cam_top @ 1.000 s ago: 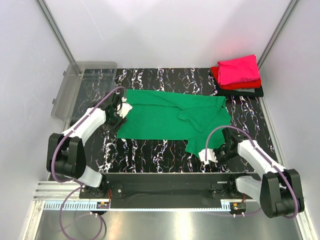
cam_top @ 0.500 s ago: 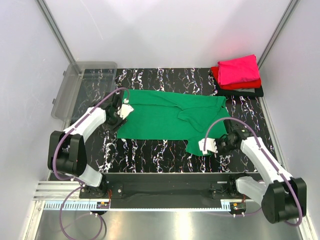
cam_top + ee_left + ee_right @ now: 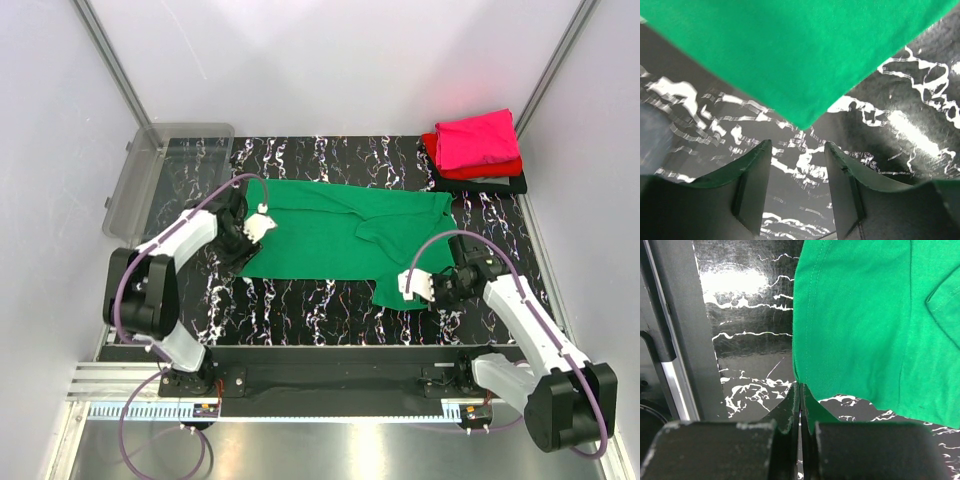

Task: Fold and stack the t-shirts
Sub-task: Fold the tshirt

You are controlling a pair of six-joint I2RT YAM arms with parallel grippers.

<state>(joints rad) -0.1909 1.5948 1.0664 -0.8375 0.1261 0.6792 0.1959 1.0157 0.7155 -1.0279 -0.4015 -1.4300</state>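
Observation:
A bright green t-shirt [image 3: 320, 235] lies spread out across the middle of the black marbled table [image 3: 330, 155]. My left gripper [image 3: 238, 252] is open and empty at the shirt's left edge. In the left wrist view [image 3: 797, 150] a corner of the green shirt [image 3: 800, 50] lies just ahead of the fingertips, not between them. My right gripper [image 3: 412, 296] is shut on the shirt's near right corner. In the right wrist view [image 3: 800, 387] the cloth [image 3: 865, 315] meets the closed tips. A folded stack stands at the back right: magenta-pink shirt [image 3: 478, 138] on red [image 3: 432, 148] on black [image 3: 505, 186].
A clear grey plastic bin [image 3: 150, 175] stands tilted at the back left, partly off the table. White walls with metal posts close in both sides. The metal rail of the table's front edge [image 3: 675, 340] runs close to my right gripper.
My right gripper has lifted a little at the shirt's near right corner. My left wrist has swung slightly right, toward the shirt's left edge.

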